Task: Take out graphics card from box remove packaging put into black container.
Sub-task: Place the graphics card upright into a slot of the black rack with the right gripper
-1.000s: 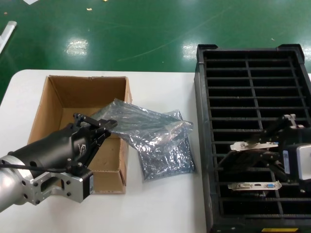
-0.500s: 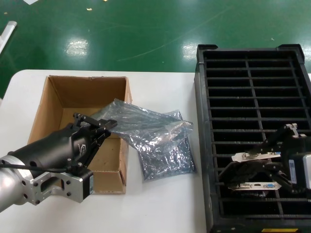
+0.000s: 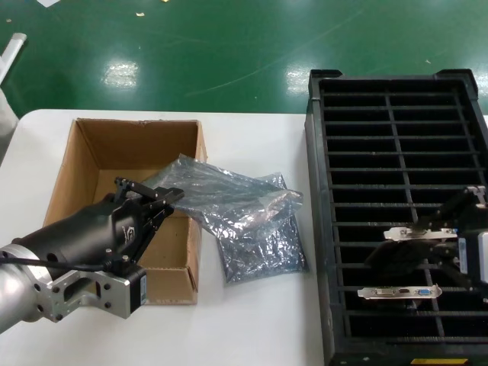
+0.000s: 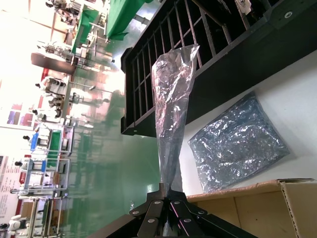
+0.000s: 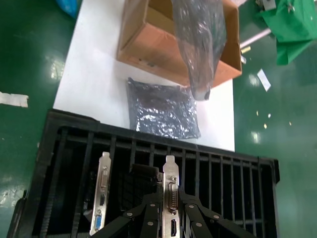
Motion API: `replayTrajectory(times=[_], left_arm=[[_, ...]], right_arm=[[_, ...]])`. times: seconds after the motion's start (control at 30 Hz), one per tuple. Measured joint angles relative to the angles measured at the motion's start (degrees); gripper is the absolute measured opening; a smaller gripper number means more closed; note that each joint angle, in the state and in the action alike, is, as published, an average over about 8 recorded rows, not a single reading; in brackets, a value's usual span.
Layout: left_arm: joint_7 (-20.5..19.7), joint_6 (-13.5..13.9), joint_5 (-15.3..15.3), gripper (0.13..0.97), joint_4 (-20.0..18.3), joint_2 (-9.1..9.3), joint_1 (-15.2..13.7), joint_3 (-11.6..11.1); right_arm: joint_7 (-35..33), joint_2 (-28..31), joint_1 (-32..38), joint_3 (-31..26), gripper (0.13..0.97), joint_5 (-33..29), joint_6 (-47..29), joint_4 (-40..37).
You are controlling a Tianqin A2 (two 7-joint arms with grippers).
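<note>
Card [image 3: 415, 233], clamped at its bracket by the right gripper [image 5: 168, 210], hangs over the crate [image 3: 320, 191] near its front right corner, beside a seated card [image 3: 399, 291]. Keep it vertical, aligned with one slot. Left gripper [image 3: 156, 200] pinches a bag [image 4: 171, 99] above the box [image 3: 69, 171].

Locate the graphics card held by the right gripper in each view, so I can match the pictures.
Head view: the held graphics card is over the black container, near the right edge, in the right gripper.
Left wrist view: not identifiable.
Right wrist view: bottom centre, bracket upright between the fingers.
Shared landmark: the flat antistatic bag lying on the table beside the black container.
</note>
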Motion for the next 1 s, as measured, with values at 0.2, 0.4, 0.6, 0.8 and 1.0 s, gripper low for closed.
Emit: replayTrajectory(times=[0.2,0.4,0.6,0.8,1.0], left_arm=[[0.00,0.00,0.00,0.138,0.00,0.00,0.00,0.00],[0.00,0.00,0.00,0.138,0.00,0.00,0.00,0.00],[0.00,0.00,0.00,0.138,0.00,0.00,0.00,0.00],[0.00,0.00,0.00,0.138,0.00,0.00,0.00,0.00],[0.00,0.00,0.00,0.138,0.00,0.00,0.00,0.00]], right_arm=[[1.87,-0.53,-0.58,0.07,0.184,-1.61,-0.12,0.00],[3.10,-1.71,-1.10,-0.53,0.184,-3.45,-0.01,0.00],[3.58,-2.62,-1.50,-1.13,0.184,-5.65,0.32,0.00],[3.58,-3.01,-1.96,-1.51,0.181,-7.21,0.54,0.01],[2.79,-2.61,-2.44,-1.39,0.179,-6.01,0.42,0.00]])
